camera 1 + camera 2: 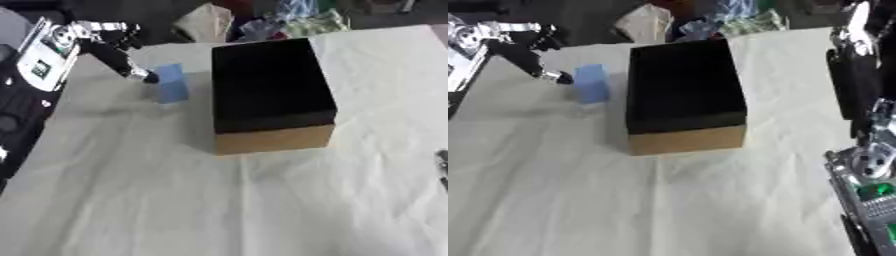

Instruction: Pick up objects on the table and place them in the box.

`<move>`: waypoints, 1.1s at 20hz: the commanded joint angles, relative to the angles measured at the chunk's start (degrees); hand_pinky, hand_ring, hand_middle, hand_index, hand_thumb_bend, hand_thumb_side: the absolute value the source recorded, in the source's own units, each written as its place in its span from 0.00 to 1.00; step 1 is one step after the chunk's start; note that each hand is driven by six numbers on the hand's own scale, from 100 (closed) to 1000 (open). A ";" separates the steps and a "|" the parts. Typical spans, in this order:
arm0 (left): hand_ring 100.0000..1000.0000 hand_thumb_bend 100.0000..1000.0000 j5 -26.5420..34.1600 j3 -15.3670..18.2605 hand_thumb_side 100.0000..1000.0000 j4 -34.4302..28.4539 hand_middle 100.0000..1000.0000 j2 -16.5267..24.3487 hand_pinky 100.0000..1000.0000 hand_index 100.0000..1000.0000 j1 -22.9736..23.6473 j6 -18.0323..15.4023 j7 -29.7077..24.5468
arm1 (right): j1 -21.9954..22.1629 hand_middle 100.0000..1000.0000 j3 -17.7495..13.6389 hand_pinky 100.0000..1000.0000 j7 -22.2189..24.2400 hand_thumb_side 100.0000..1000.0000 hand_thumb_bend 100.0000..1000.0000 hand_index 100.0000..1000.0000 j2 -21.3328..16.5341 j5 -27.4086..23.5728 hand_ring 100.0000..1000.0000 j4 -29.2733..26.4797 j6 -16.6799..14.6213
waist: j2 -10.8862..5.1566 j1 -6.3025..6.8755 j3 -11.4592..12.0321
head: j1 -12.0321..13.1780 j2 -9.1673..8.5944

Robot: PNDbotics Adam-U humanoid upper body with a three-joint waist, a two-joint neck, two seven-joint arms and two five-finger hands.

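A light blue block (pixel 171 84) stands on the white cloth just left of the box (pixel 273 137), which has tan cardboard sides and a black inside, open side up. My left hand (pixel 122 57) comes in from the upper left and its tip is above and just left of the block, not touching it. My right hand (pixel 872 165) shows at the right edge of the right eye view, well away from the box, and its shape is unclear.
The white cloth (pixel 219 200) covers the table, wrinkled in front of the box. Bags and packets (pixel 262 22) are piled beyond the far edge. My right arm (pixel 852 75) runs down the right side of the right eye view.
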 commanded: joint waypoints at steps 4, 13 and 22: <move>0.97 0.56 -0.79 -0.19 0.12 -1.00 0.92 0.20 1.00 1.00 -1.44 1.40 -0.15 | -1.26 0.57 -0.09 0.72 -0.37 0.52 0.00 0.79 -0.02 -0.24 0.61 -0.91 -0.14 | -0.99 0.13 -0.76 | 0.87 -0.85; 0.99 0.60 -4.77 -0.16 0.09 -0.12 0.93 -0.39 1.00 1.00 -0.72 2.13 1.37 | -1.55 0.56 0.19 0.71 -0.79 0.53 0.00 0.79 -0.10 -0.57 0.60 -0.91 -0.48 | 0.09 0.86 -1.56 | 1.58 -1.38; 0.99 0.59 -10.76 0.86 0.08 0.88 0.93 -0.55 1.00 1.00 -0.64 2.56 5.90 | -1.82 0.56 0.58 0.71 -1.04 0.53 0.00 0.79 -0.22 -1.03 0.60 -0.91 -0.58 | 1.20 1.34 -2.06 | 2.16 -1.96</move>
